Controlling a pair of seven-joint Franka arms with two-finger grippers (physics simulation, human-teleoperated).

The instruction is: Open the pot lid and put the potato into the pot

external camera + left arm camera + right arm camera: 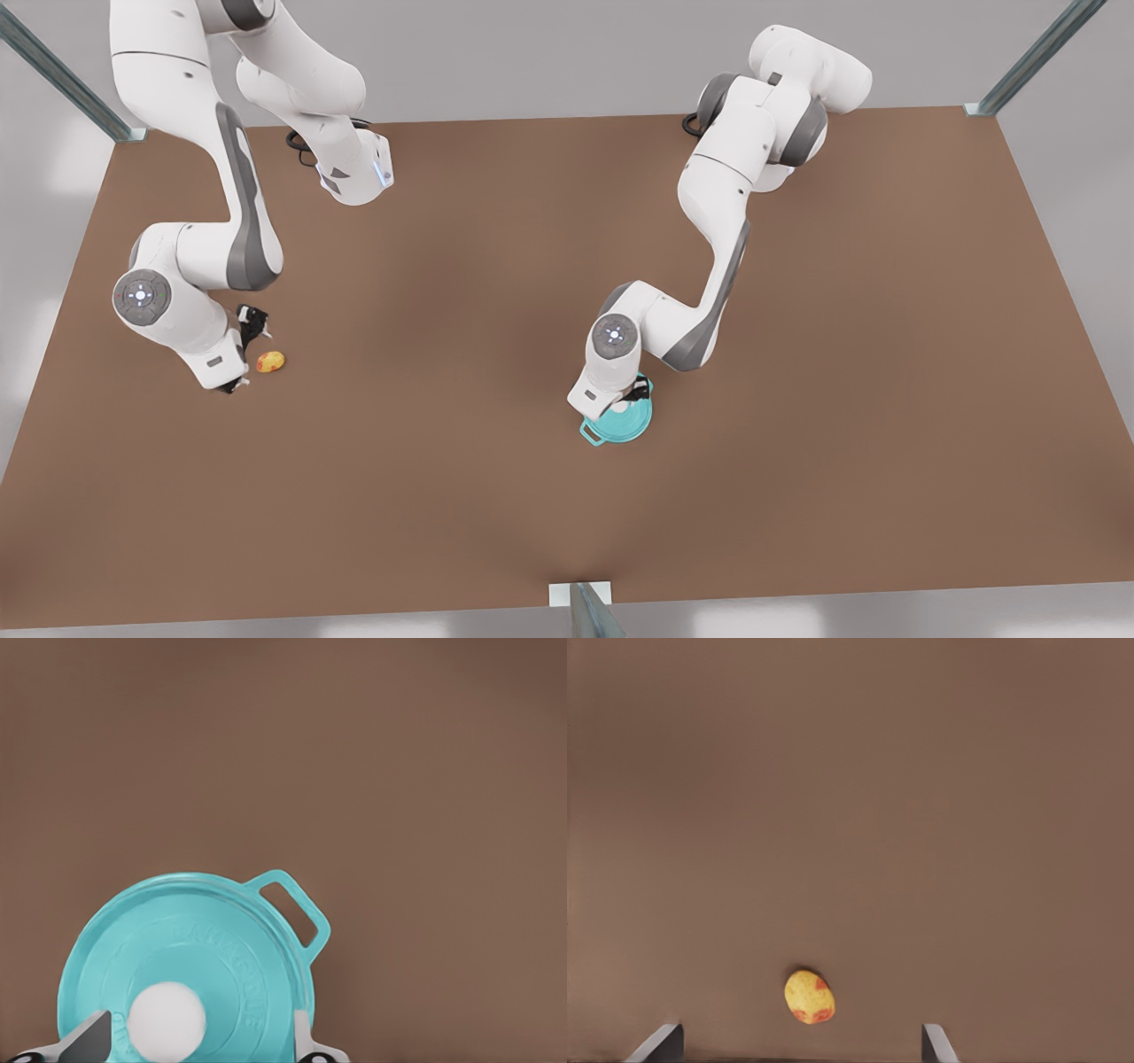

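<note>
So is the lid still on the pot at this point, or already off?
On. The pot lid lies flat over the pot, white knob up, with the open left gripper straddling that knob.

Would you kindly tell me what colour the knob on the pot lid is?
White, on the teal pot lid; the left wrist view shows the knob best.

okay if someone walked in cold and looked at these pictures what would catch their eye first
Probably the teal pot with the pot lid on it, under the left gripper, whose open fingers straddle the white knob. Next, the potato beside the open right gripper, at the front view's left.
</note>
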